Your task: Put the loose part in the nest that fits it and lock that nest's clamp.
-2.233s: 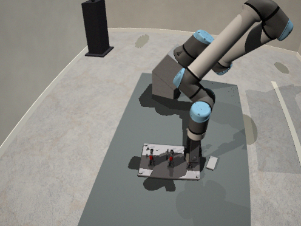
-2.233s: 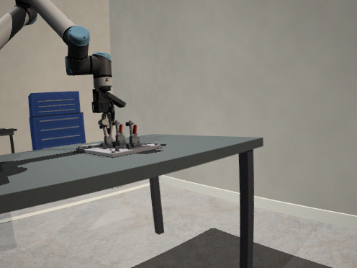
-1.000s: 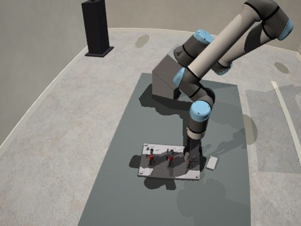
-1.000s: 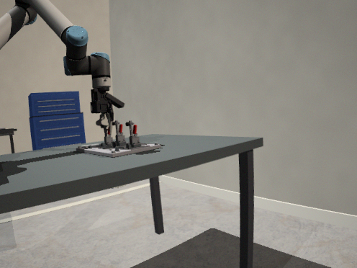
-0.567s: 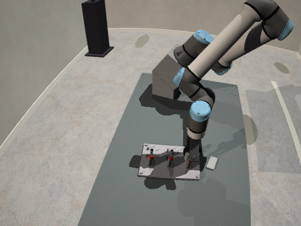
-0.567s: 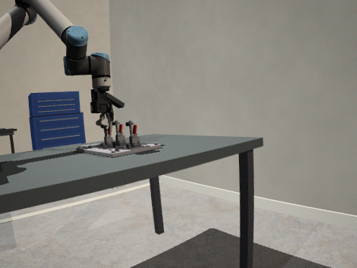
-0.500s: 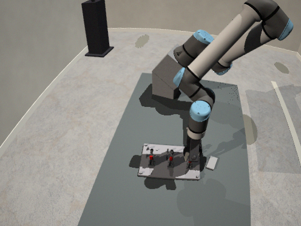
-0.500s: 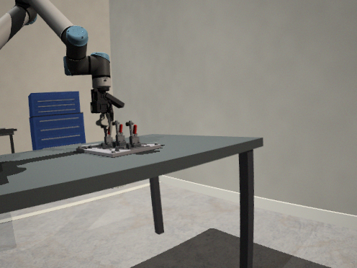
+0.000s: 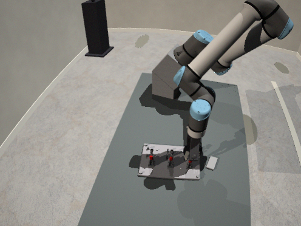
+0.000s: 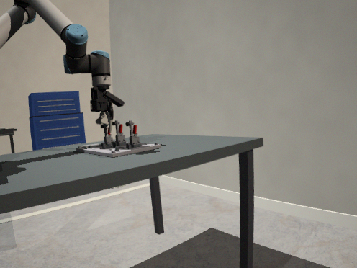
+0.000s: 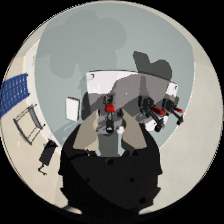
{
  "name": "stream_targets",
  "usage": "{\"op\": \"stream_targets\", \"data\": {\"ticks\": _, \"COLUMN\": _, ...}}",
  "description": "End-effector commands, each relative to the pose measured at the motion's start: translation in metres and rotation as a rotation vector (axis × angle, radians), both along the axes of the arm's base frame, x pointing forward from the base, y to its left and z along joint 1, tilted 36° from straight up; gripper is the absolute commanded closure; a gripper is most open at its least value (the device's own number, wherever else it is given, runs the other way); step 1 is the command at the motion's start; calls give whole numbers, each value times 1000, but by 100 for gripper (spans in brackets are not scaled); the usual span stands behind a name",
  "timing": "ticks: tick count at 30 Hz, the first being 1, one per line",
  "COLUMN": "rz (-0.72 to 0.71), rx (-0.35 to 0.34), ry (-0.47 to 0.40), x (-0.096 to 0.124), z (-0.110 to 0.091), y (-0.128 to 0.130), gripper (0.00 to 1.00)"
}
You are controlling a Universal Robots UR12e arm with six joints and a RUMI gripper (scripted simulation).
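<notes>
Around the work, the top view shows a black pedestal [image 9: 96,28] at the upper left on the floor and the arm's grey base block [image 9: 165,79] at the far end of the grey table [image 9: 121,182]. In the exterior view a blue drawer cabinet [image 10: 55,119] stands at the left behind the table.

The fixture plate [image 9: 145,172] lies at lower centre of the top view, carrying three toggle clamps with red handles. The left clamp [image 9: 151,158] and middle clamp [image 9: 170,159] stand in the open. The gripper [image 9: 190,155] hangs directly over the right clamp [image 9: 190,163], its fingers partly apart and straddling that clamp's upright; whether they touch it cannot be told, and nothing is gripped.

The loose part [image 9: 212,163], a pale flat plate, lies on the table just beside the fixture's right edge, apart from it.

The wrist and forearm cover the right nest in the top view, so its pads are hidden. The pad layouts elsewhere are too small to read. In the wrist view the gripper body blocks the lower half.
</notes>
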State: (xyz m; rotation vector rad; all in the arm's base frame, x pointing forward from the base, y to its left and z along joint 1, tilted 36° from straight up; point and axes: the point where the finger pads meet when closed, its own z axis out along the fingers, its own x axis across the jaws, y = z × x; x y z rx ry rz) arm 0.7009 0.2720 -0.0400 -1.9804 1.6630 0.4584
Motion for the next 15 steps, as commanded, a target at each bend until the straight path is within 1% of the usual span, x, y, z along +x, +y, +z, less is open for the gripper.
{"op": "stream_targets", "data": {"ticks": 1, "rz": -2, "rx": 1, "ry": -2, "x": -1, "z": 11, "y": -8, "gripper": 72}}
{"op": "stream_targets", "data": {"ticks": 9, "rz": -2, "rx": 0, "ry": -3, "x": -2, "z": 36, "y": -26, "gripper": 72}}
{"op": "stream_targets", "data": {"ticks": 15, "rz": -2, "rx": 0, "ry": -4, "x": -2, "z": 45, "y": -32, "gripper": 72}}
